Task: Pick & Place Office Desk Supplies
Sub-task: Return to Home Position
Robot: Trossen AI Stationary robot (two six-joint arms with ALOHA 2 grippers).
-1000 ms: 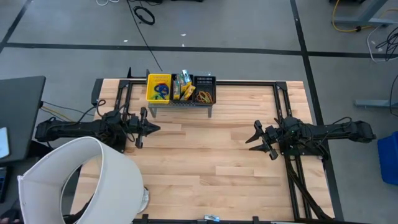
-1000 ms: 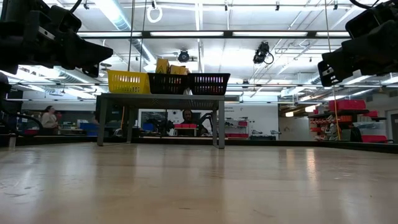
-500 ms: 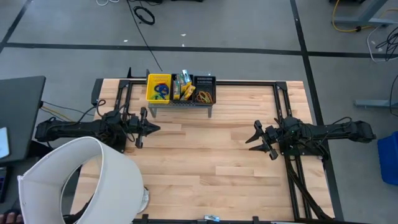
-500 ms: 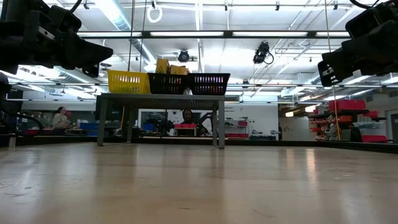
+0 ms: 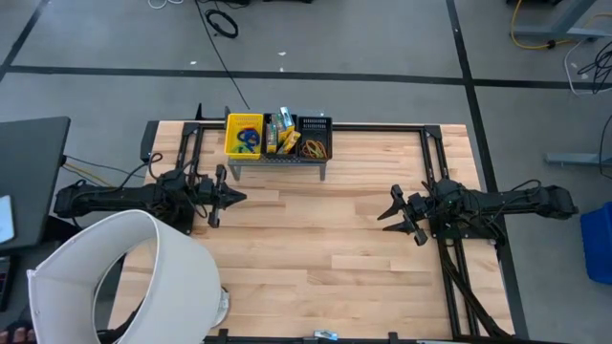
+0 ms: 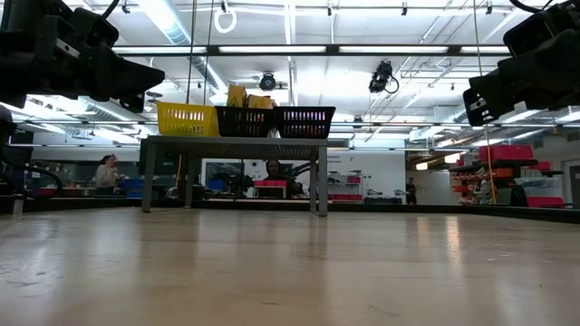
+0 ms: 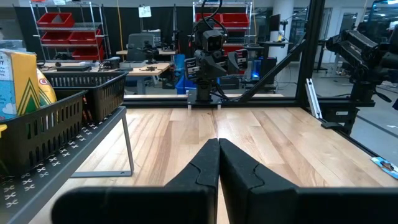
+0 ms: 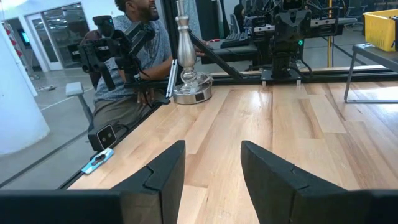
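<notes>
Nothing legible to call out here. The closest thing to it is the crayon box [image 7: 22, 81] standing in the black bin [image 7: 43, 134]: it carries a small red oval mark and some print on its yellow face, but the letters are too blurred to read. A white card [image 7: 144, 11] hanging in the room far beyond that bin is also unreadable.

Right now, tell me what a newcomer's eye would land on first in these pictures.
The big white cylinder fills the high view's lower left corner. At the table's far edge a small shelf carries a yellow bin and two black bins holding crayon boxes and elastic loops. The arms sit apart at the sides, left gripper shut, right gripper open.
</notes>
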